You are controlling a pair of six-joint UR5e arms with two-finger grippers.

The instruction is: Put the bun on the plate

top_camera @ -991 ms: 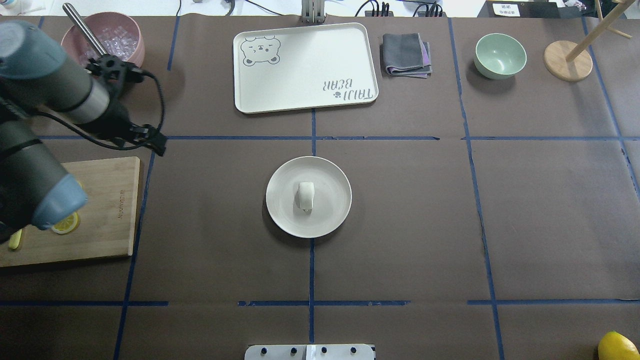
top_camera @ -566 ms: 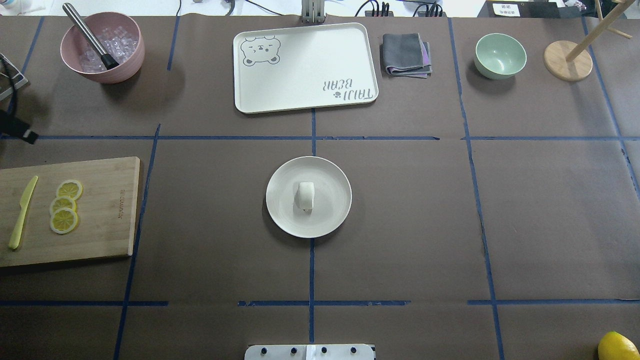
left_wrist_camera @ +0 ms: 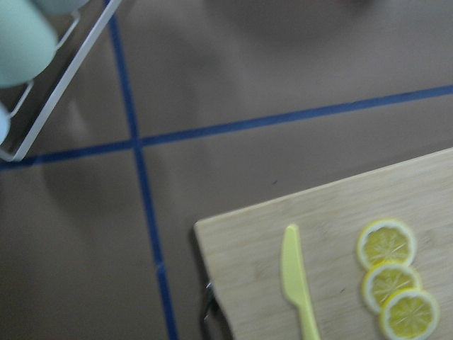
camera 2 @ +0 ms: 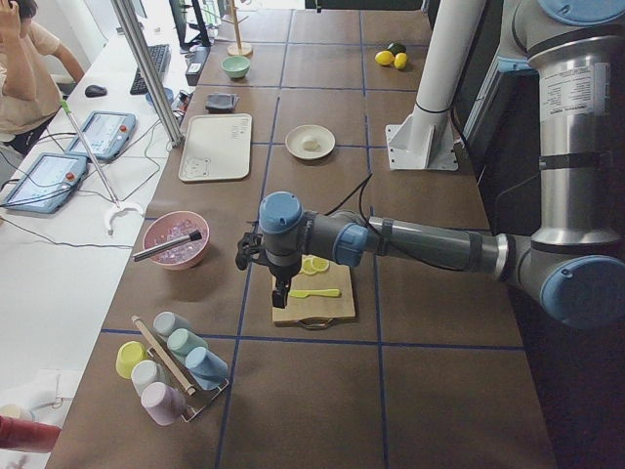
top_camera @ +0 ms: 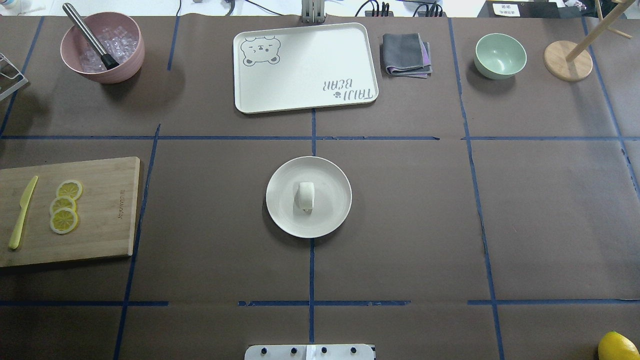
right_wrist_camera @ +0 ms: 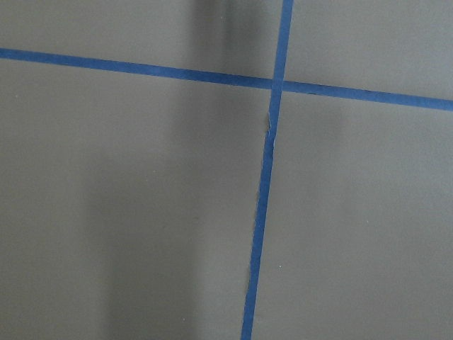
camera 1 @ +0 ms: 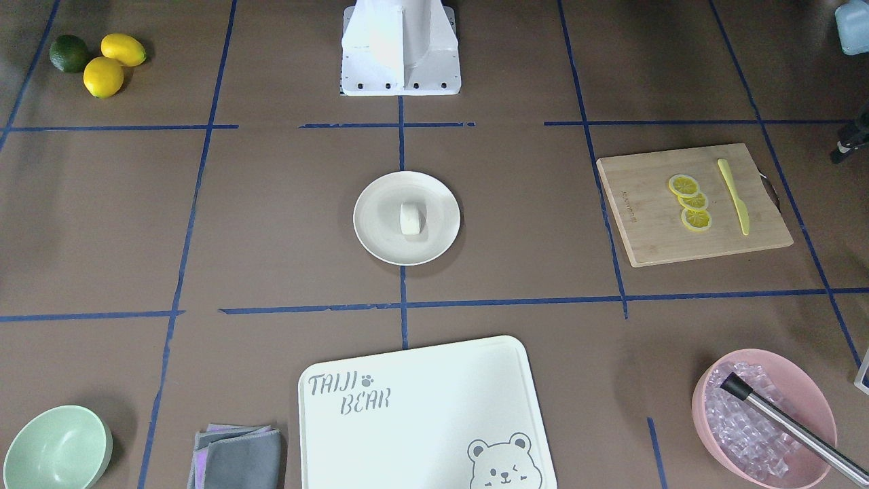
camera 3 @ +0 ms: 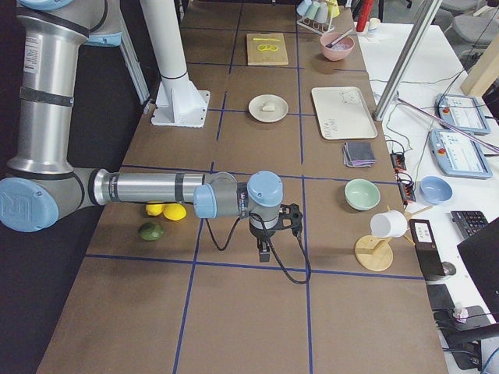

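Bun (top_camera: 305, 195) sits on the plate (top_camera: 330, 215), about at its middle, lying on the plate's flat part and clear of the rim. The plate is at the middle of the desk (top_camera: 425, 210), right on a blue tape line. Nothing is touching the bun, and both arms are well apart from it. The left pincer (camera 2: 280, 290) shows only in the left side view, pointing down above the desk at the edge of the cutting board (top_camera: 110, 210); its fingers are apart. My left wrist camera looks down on a corner of that board, with the yellow knife (left_wrist_camera: 297, 280) and three overlapping lemon slices (left_wrist_camera: 396, 287) on it. The right pincer (camera 3: 264, 251) shows only in the right side view, pointing down over bare desk at the other end, near two lemons (camera 3: 165, 210) and an avocado (camera 3: 151, 231); its fingers are apart too. The right wrist camera gives only brown desk and crossing tape. Along the far edge I see a pink bowl (top_camera: 122, 70) of ice with a metal rod in it, the bear tray (top_camera: 305, 70), a folded grey cloth (top_camera: 405, 54) and a mint-green bowl (top_camera: 500, 55).
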